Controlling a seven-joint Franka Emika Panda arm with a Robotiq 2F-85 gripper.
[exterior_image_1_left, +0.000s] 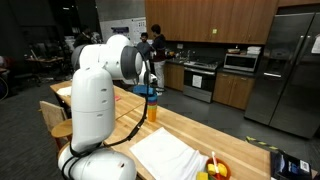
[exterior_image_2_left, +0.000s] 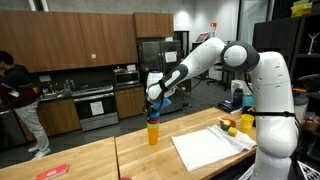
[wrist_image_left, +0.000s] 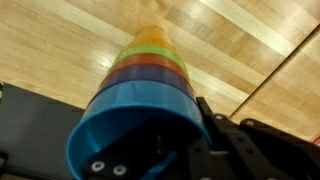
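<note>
So, gripper: pinched nearly shut on the rim of the blue cup
blue cup: held nested in the top of the cup stack
cup stack: upright on the wooden table, white cloth nearby

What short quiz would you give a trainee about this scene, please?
1. True or false: the gripper is shut on the blue cup.
2. What does the cup stack below it stand on? A) the wooden table B) a stove top C) the floor
3. Fill in: in both exterior views, the lower part of the stack looks ____.
Key: 1 true; 2 A; 3 orange.
</note>
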